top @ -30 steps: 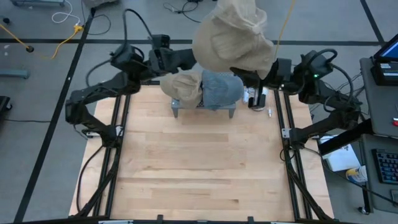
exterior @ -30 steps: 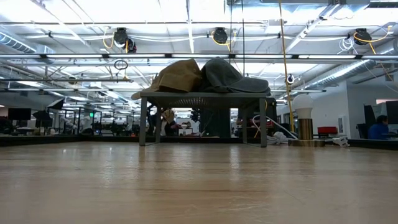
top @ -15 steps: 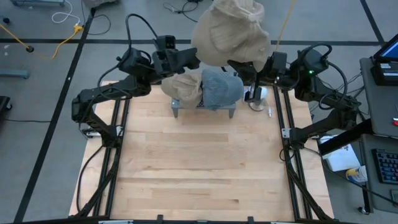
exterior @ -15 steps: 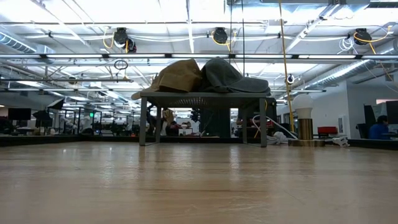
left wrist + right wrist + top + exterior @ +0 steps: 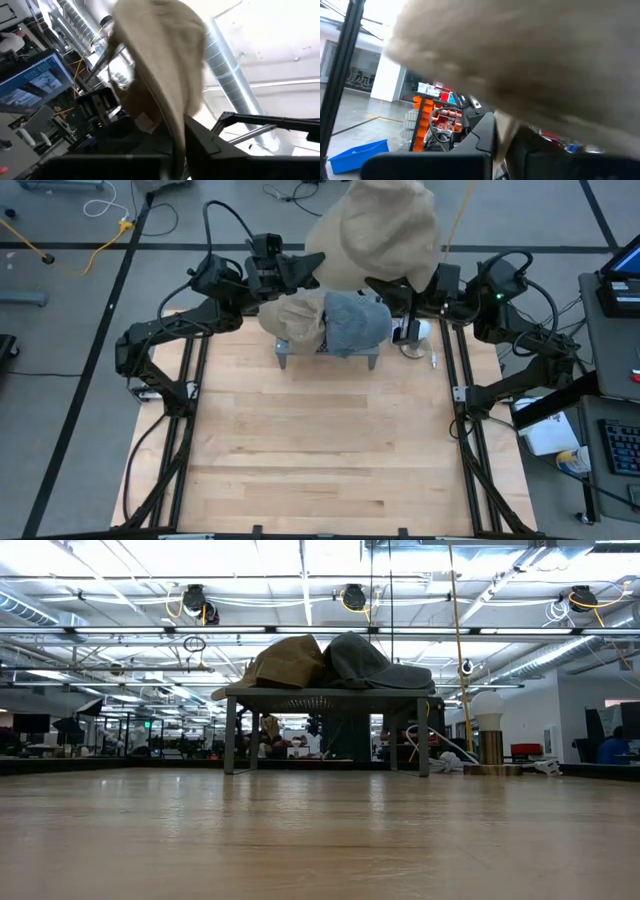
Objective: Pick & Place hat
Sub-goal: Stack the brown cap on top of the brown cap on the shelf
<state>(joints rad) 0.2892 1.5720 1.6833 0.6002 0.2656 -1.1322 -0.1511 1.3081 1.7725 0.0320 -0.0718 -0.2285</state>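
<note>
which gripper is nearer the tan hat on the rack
Left. The left gripper is just behind the tan hat; the right gripper is beyond the blue hat.

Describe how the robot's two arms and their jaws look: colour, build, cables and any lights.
Both the left arm and the right arm are black, built of jointed tubular links with bulky housings at the joints. Black cables loop in arcs over each arm's upper links. A small green light glows on the right arm near its wrist. The jaws are dark, flat and angular.

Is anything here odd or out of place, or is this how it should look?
One thing stands out: a big beige hat hangs in the air above the small rack, held between both arms, while two other hats, tan and blue-grey, sit heaped on it.
</note>
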